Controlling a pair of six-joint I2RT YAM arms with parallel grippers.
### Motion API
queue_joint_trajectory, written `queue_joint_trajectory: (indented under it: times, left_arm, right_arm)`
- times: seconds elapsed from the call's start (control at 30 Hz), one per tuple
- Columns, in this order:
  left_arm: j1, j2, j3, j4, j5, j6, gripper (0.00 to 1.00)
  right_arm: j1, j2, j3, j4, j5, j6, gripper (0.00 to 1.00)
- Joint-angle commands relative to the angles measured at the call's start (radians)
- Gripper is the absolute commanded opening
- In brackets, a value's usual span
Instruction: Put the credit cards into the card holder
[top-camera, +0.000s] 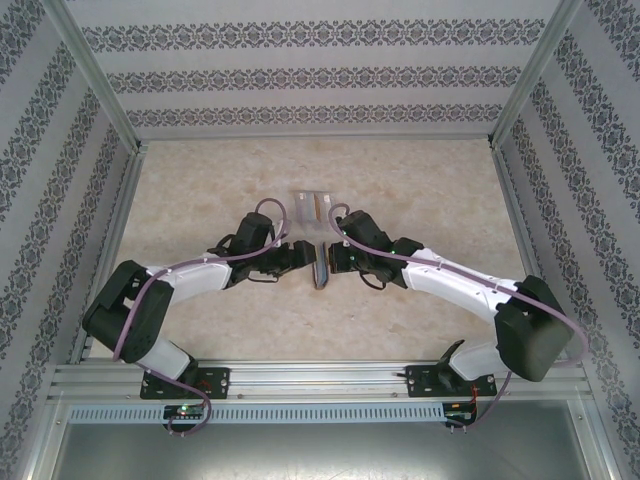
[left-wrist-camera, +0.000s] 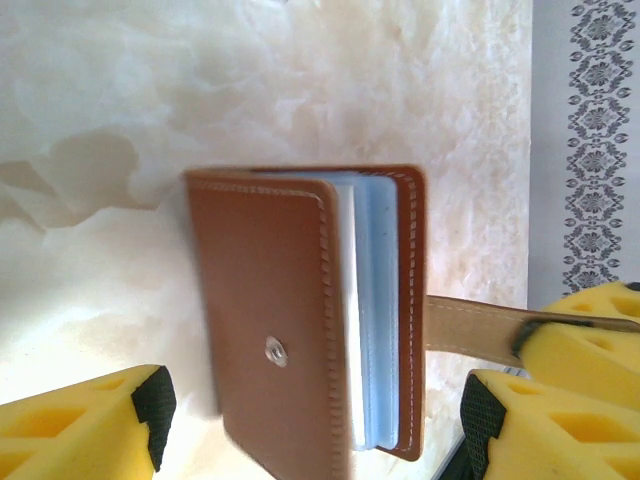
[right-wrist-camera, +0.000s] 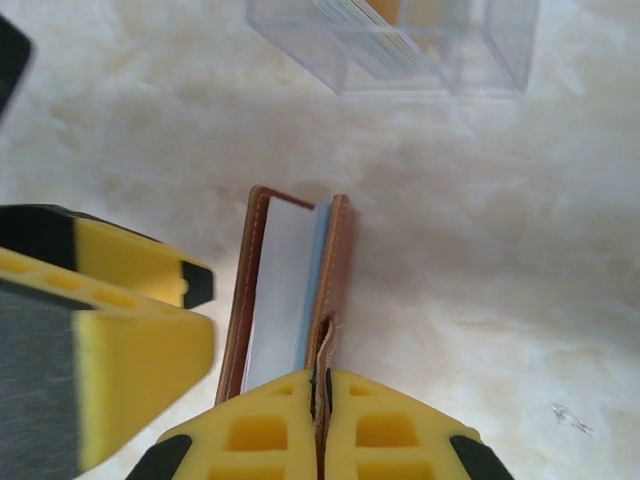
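Observation:
The reddish-brown card holder stands on edge between the two grippers, slightly ajar, with its pale blue inner pockets showing. My right gripper is shut on its snap tab. My left gripper is open, one finger on each side of the holder, and its pads are not touching the leather. The credit cards, pale ones and an orange one, stand in a clear box just beyond the holder.
The clear plastic box sits on the marbled tabletop a short way behind the grippers. Patterned walls and metal rails enclose the table on three sides.

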Motion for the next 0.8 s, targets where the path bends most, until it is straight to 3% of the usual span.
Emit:
queue_joint_trajectory:
  times: [0.0,0.1,0.4,0.77]
  left_arm:
    - [0.005,0.002,-0.007,0.0,0.01,-0.012,0.77]
    - [0.005,0.02,-0.003,-0.007,0.014,-0.003,0.76]
    - [0.007,0.078,-0.003,-0.005,0.005,0.015,0.57]
    - [0.007,0.022,0.014,-0.102,-0.066,0.096,0.67]
  right_arm:
    - [0.01,-0.009,0.016,0.004,-0.031,-0.03,0.0]
    - [0.01,-0.001,-0.001,0.017,-0.027,-0.024,0.0]
    - [-0.018,0.0,-0.05,0.02,-0.013,-0.028,0.0]
    - [-0.133,-0.07,-0.201,0.054,-0.035,-0.054,0.0]
